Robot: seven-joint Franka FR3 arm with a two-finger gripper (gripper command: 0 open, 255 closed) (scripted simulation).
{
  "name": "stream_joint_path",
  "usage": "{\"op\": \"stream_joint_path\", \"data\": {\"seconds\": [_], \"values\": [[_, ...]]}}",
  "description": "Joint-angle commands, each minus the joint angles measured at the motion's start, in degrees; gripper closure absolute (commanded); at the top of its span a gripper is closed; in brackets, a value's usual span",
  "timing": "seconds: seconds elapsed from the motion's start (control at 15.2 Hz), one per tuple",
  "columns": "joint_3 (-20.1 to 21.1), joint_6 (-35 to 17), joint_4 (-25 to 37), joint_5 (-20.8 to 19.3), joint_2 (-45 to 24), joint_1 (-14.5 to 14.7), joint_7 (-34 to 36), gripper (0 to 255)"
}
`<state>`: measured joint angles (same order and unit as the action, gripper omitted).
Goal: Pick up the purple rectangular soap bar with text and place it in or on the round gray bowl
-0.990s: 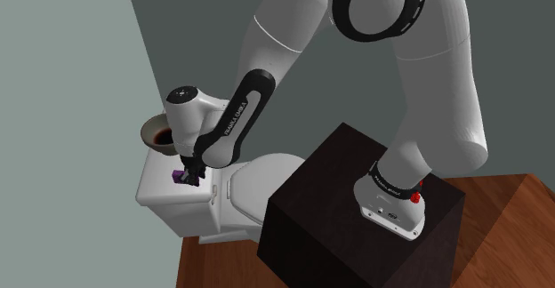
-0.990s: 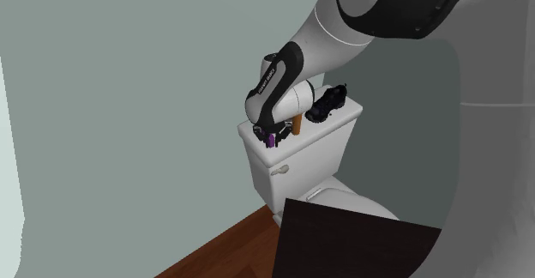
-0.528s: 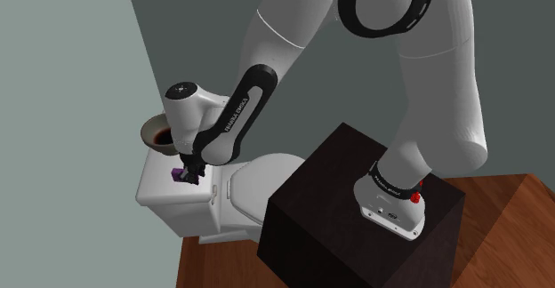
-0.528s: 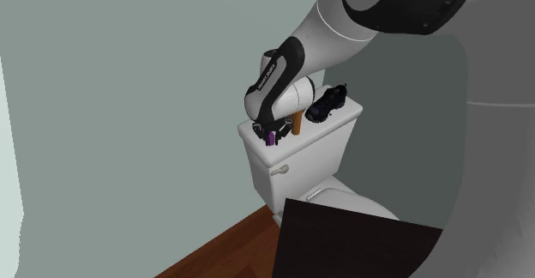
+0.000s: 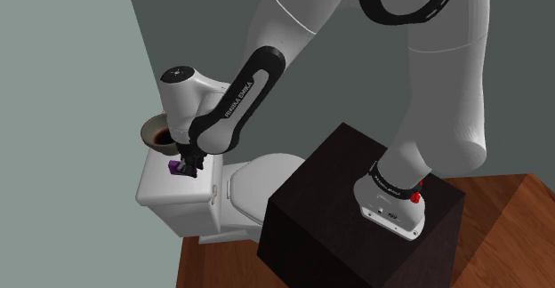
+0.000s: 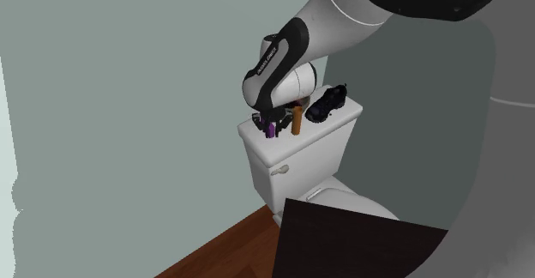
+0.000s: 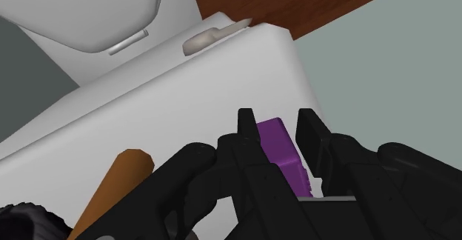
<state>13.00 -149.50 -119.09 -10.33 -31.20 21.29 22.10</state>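
The purple soap bar [image 7: 280, 148] sits clasped between my gripper's [image 7: 280, 126] two black fingers. In the shoulder view the gripper [image 5: 184, 166] holds the soap bar [image 5: 175, 165] just above the white toilet tank lid [image 5: 164, 187], near its front edge. The round gray bowl [image 5: 152, 129], dark inside, stands near the middle of the tank's length, close behind the wrist. In the second exterior view the soap bar [image 6: 270, 129] hangs under the gripper [image 6: 267, 129], a little off the tank lid [image 6: 291, 143].
A brown cylinder [image 6: 297, 118] stands upright on the tank beside the gripper, and a black shoe [image 6: 327, 102] lies beyond it. The toilet seat [image 5: 253, 184] and the dark stand [image 5: 356, 211] lie below. Walls close in behind the tank.
The gripper has risen a little with the soap bar in it, lifting it off the tank lid. The forearm has swung upward.
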Motion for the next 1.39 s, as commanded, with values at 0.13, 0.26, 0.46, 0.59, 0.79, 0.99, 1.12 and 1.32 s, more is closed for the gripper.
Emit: {"op": "stream_joint_path", "data": {"seconds": [0.13, 0.26, 0.46, 0.59, 0.79, 0.99, 1.12, 1.32], "values": [[0.84, 2.17, -0.68, 0.94, 2.85, -0.68, -0.62, 255], [1.23, 3.30, -0.85, 1.41, 4.16, -0.97, -0.92, 255], [1.77, 5.03, -1.00, 2.14, 6.07, -1.38, -1.37, 255], [2.11, 6.21, -1.03, 2.63, 7.32, -1.63, -1.68, 255], [2.58, 8.01, -1.00, 3.37, 9.14, -1.98, -2.15, 255], [3.00, 9.87, -0.84, 4.11, 10.89, -2.30, -2.60, 255], [3.25, 11.12, -0.68, 4.59, 12.03, -2.49, -2.90, 255], [3.59, 13.04, -0.34, 5.29, 13.67, -2.75, -3.33, 255]]}}
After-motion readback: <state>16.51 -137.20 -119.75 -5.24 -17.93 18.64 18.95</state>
